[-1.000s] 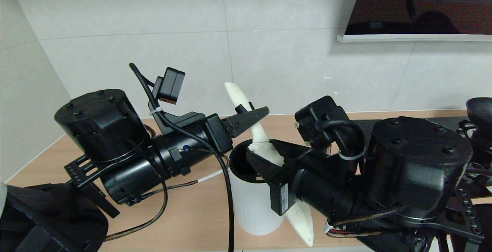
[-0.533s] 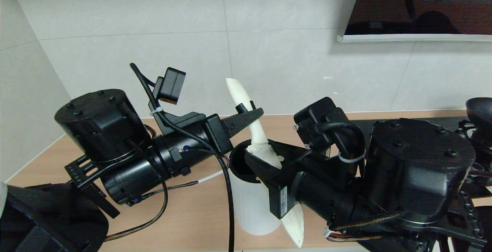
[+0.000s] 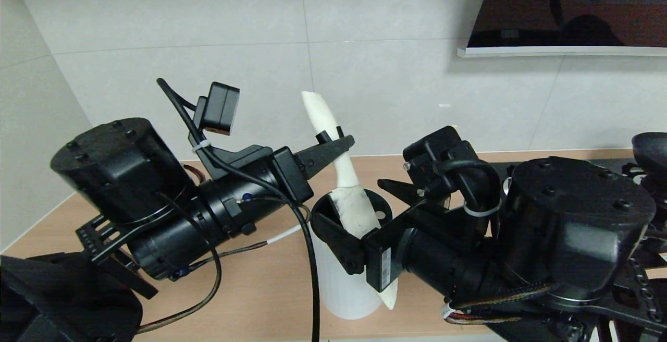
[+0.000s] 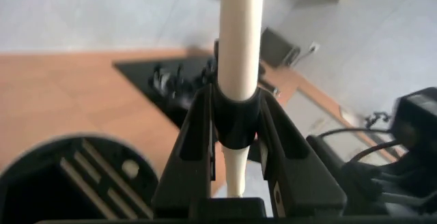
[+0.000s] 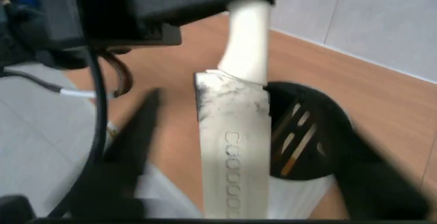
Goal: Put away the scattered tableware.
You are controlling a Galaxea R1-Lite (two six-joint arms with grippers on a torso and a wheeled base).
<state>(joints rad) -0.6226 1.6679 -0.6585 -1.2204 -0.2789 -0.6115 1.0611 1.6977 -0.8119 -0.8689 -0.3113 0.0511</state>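
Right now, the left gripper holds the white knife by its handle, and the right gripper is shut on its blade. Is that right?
No: the right gripper is open, fingers spread either side of the blade, as the right wrist view shows. The left gripper does hold the white knife by its handle.

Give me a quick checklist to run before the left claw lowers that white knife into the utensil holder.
1. Grip of the left claw on the knife: ok, shut on its handle.
2. Clearance of the right claw from the blade: ok, open, with a finger on each side and gaps showing in the right wrist view.
3. Tip over the mouth of the holder: not ok, it seems to hang below the rim, outside the wall.
4. Stance of the holder on the counter: ok, upright.
5. Room inside the holder: cannot tell, pale strips show inside.
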